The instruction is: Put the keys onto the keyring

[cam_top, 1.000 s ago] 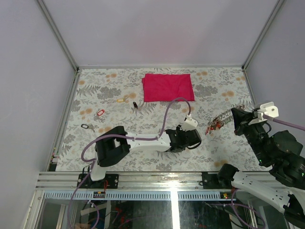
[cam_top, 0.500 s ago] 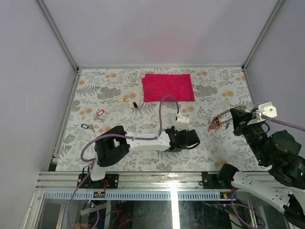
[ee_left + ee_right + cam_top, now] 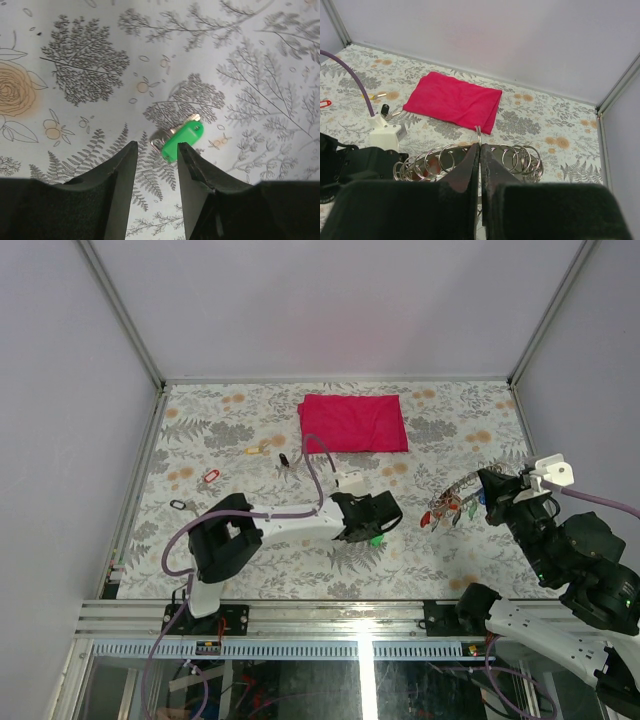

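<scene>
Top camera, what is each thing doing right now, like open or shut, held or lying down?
green key, lying flat on the table, not held.
left gripper, open, holding nothing.
right gripper, shut on the keyring.
keyring, held by the right gripper, coloured keys hanging on it.
red key, loose on the table.
yellow key, loose on the table.
red cloth, folded, lying flat.

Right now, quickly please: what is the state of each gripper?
Left gripper: open, holding nothing; the green-tagged key lies at its fingertips.
Right gripper: shut on the keyring.
</scene>
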Available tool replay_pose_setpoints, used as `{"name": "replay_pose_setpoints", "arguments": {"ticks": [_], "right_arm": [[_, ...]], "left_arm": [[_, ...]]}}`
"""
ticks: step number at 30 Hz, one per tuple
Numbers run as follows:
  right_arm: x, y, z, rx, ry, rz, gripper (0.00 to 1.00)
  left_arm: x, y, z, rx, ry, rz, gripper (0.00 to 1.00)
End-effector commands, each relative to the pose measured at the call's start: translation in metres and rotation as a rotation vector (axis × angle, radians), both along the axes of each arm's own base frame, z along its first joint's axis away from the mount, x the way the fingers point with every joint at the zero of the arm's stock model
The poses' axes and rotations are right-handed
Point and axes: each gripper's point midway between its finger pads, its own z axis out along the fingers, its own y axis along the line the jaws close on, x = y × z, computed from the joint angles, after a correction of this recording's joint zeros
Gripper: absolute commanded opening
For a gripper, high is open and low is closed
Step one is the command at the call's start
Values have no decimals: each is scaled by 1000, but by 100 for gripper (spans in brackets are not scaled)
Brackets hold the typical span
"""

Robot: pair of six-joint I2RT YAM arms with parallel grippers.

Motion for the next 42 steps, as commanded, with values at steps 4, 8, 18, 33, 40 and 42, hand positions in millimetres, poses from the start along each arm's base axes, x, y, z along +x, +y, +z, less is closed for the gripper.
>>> {"name": "replay_pose_setpoints", "arguments": {"ticks": [4, 8, 18, 33, 40, 42], "right_arm": [[2, 5, 18, 62, -51, 9, 0], [2, 5, 17, 64, -51, 7, 0], [1, 2, 16, 67, -50, 1, 0], [2, 3, 14, 66, -48, 0, 0], [3, 5, 14, 67, -46, 4, 0], [3, 5, 14, 66, -45, 2, 0]], "left_arm": [[1, -8, -7, -95, 71, 87, 37], [-2, -12, -15, -95, 97, 79, 37], [-12, -14, -27, -93, 146, 61, 36], [-15, -16, -32, -97, 161, 41, 19], [-14, -15, -28, -97, 152, 31, 0], [-14, -14, -24, -100, 140, 25, 0]]}}
